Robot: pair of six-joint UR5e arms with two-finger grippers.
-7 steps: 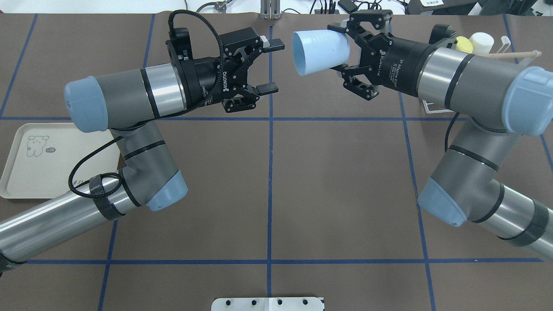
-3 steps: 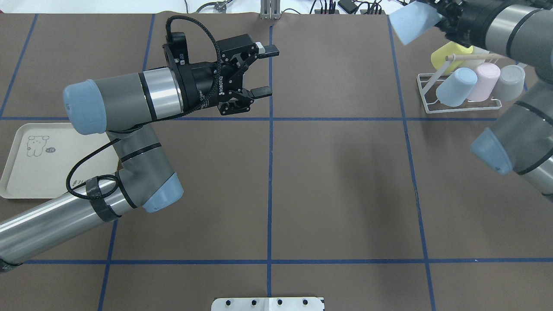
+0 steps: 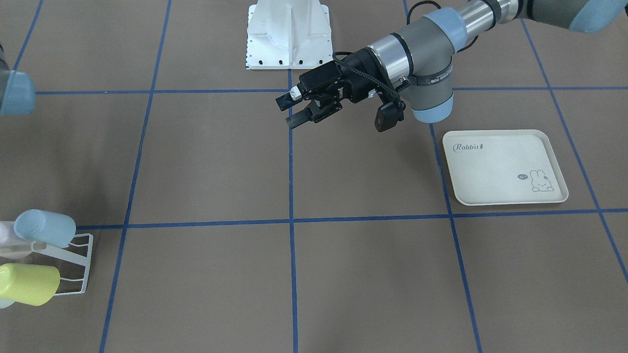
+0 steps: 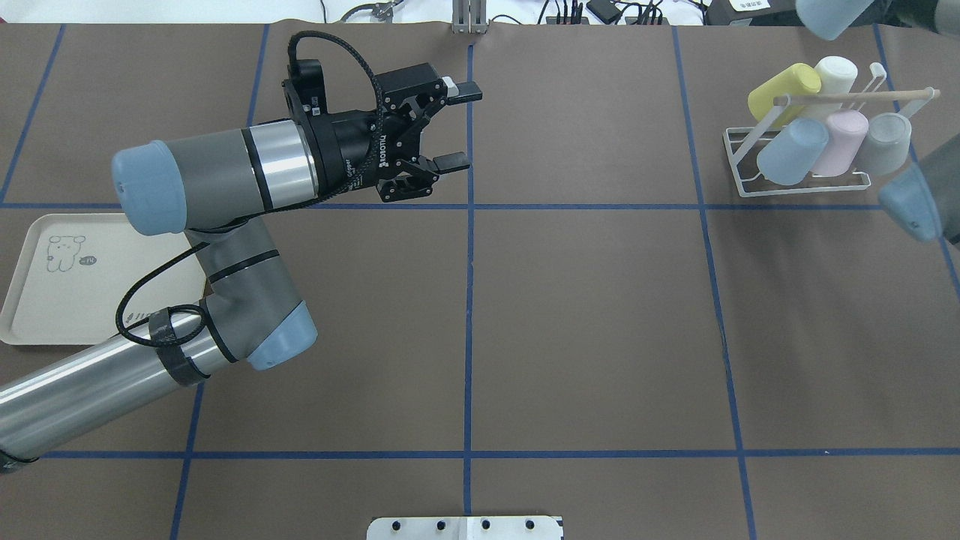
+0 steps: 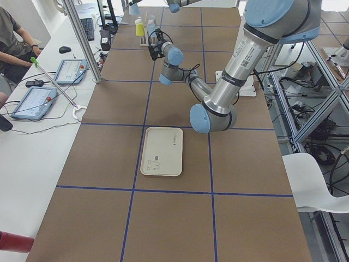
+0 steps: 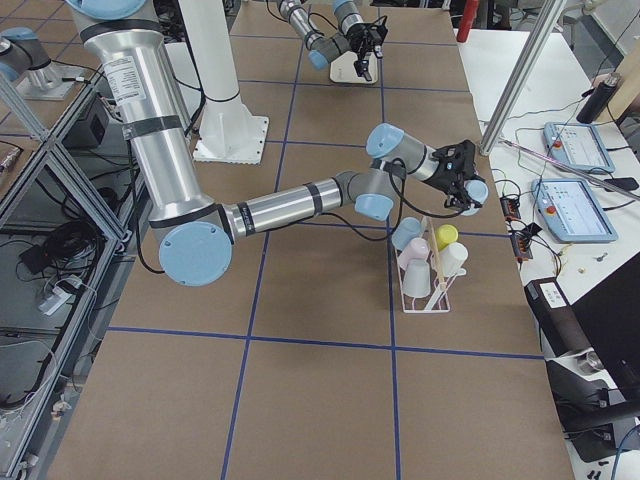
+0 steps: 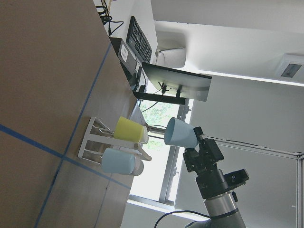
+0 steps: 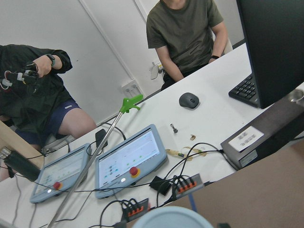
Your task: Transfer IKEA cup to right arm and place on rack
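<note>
Your right claw (image 7: pixel 196 140) was clamped on the pale blue IKEA cup (image 4: pixel 825 13), top right corner, just above the rack (image 4: pixel 802 187). On that rack sat a yellow cup (image 4: pixel 784 84), white cup (image 4: pixel 835 73), blue cup (image 4: pixel 792 150), pink cup (image 4: pixel 840 141) and grey cup (image 4: pixel 883 142). Your left claw (image 4: pixel 463 126) hung spread apart, holding nothing, upper centre over the bench (image 4: pixel 585 315).

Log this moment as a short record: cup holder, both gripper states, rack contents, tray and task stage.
rack: small white wire rack with wooden dowel; carries yellow cup, white cup, blue cup, pink cup, grey cup
held cup: pale blue plastic cup, in the air near the rack, not on it
right gripper: shut on the cup's narrow end
left gripper: open, holding nothing, above the brown table
tray: cream rabbit-print tray, flat on the table, at the robot's left
stage: cup with right arm; placing not yet done
</note>
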